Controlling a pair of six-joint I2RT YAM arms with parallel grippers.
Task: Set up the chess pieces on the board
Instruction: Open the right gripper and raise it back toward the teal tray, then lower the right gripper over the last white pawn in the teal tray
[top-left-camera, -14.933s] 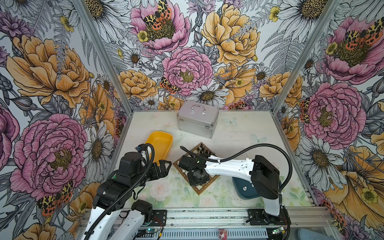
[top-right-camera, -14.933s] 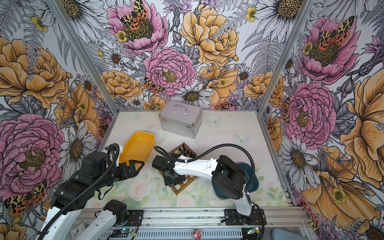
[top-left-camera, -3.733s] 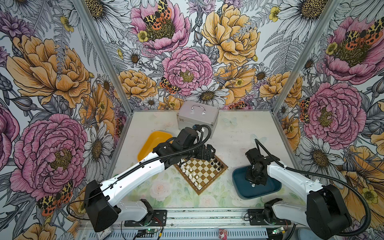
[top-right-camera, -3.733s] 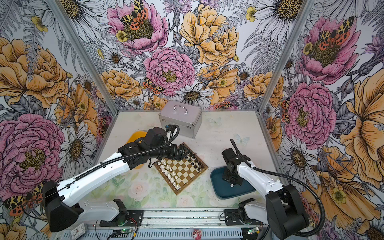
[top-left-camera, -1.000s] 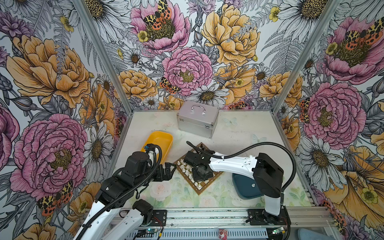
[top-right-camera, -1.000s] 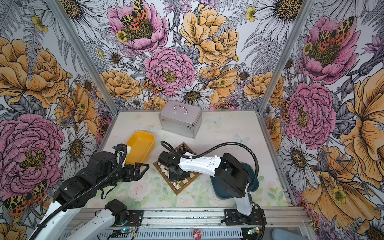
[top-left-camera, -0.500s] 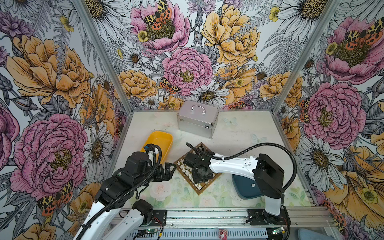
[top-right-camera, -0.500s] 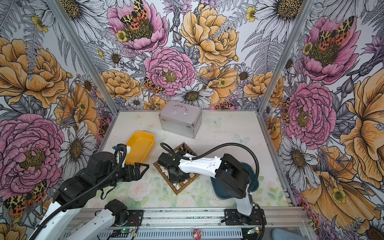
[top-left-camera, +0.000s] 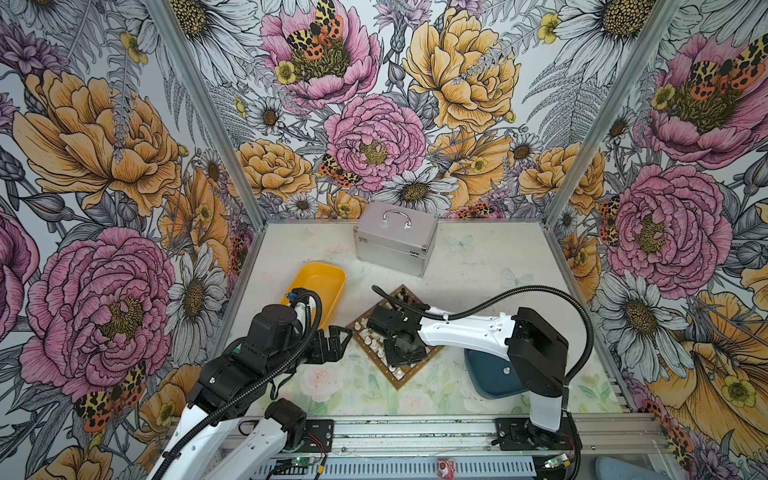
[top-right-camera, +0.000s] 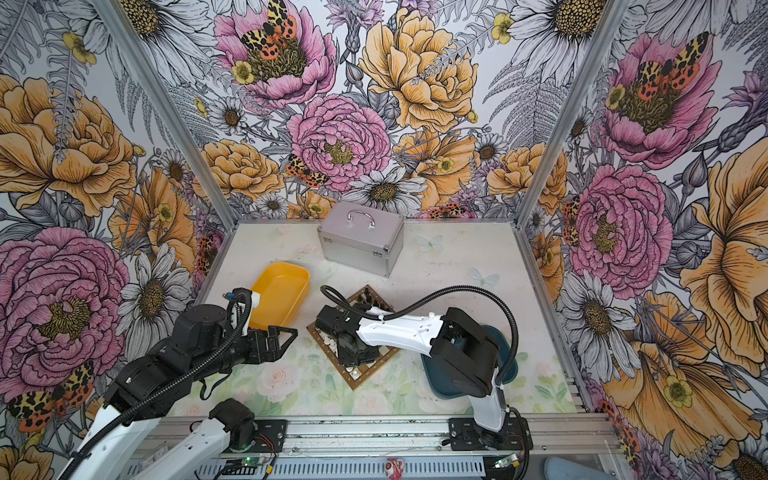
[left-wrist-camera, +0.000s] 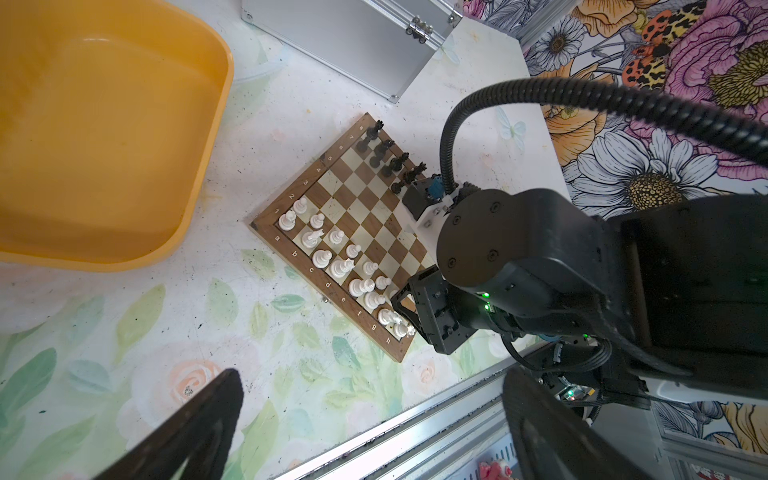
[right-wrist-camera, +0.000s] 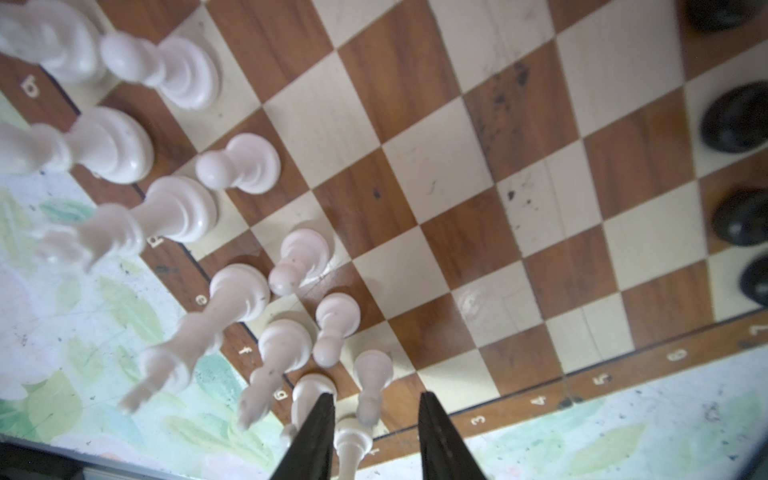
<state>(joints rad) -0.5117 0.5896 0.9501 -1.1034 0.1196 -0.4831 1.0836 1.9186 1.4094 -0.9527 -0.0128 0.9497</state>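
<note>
One white pawn (right-wrist-camera: 372, 370) to clear first: upright on the board (right-wrist-camera: 415, 178) at the g–h end of its row, between the fingers of the right gripper (right-wrist-camera: 376, 395), parted and clear of it on both sides, as far as can be told. Best to widen a touch, then rise straight up with no sideways drift, minding the tall white piece (right-wrist-camera: 353, 438) just beside one finger and the crowded back row. As for the board's place: cornerwise on the table (top-left-camera: 478, 266), between the two trays.

Counted in the left wrist view: fourteen white chess pieces (left-wrist-camera: 340, 267) in two rows at one end, with perhaps more behind the right gripper; eight black pieces (left-wrist-camera: 385, 146) at the far end, with the remainder hidden by the arm. Likely next fetch: one white dot (top-left-camera: 505, 370), seemingly a piece, in the teal tray (top-left-camera: 484, 384). Further out: left gripper (top-left-camera: 338, 343) spread wide, holding nothing, beside one yellow tray (top-left-camera: 322, 282); one silver case (top-left-camera: 392, 245) at the back.
</note>
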